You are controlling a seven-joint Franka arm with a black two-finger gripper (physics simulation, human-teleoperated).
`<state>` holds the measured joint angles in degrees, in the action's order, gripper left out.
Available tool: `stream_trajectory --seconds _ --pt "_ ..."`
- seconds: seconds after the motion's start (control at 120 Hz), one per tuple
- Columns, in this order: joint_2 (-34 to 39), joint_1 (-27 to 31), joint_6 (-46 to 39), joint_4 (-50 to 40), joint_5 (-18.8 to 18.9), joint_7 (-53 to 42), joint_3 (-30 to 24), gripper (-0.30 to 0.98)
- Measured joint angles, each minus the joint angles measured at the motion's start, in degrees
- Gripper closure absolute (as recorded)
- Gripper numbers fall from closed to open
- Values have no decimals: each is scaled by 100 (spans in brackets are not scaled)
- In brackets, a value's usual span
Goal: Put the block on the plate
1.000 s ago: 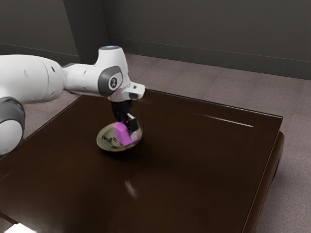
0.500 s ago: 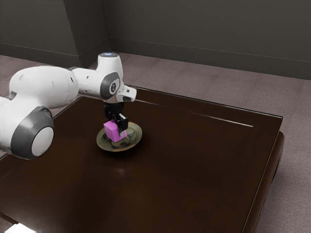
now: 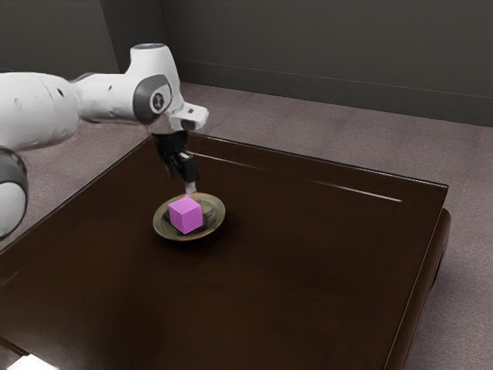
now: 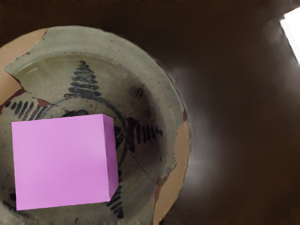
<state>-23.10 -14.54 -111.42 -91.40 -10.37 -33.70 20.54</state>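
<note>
The gripper [image 3: 182, 183] hangs above the plate's far side, open and apart from the block, its fingers spread with nothing between them. On the plate [image 3: 215, 223], inside its rim, rests the pink block [image 3: 185, 216]. Seen from the hand, the block [image 4: 60, 164] lies on the patterned inner face of the plate [image 4: 140, 61], covering part of the painted design near the middle.
Dark brown wooden tabletop [image 3: 308, 262] surrounds the plate, with its far edge behind the gripper. A white object [image 3: 31, 363] lies at the exterior view's lower left corner, well away from the plate.
The block has left the gripper and now rests on the plate; half a second ago it was at the fingers. My hand has risen away from it.
</note>
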Motion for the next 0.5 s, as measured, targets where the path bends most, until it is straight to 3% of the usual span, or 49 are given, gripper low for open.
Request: stream_trajectory --seconds 0.1,0.325,0.5 --pt "525 -117 325 8 21 -251 -2 2" --pt "1606 -358 996 49 480 -739 -139 1" --pt "1809 -424 1297 42 718 -1011 -263 0"
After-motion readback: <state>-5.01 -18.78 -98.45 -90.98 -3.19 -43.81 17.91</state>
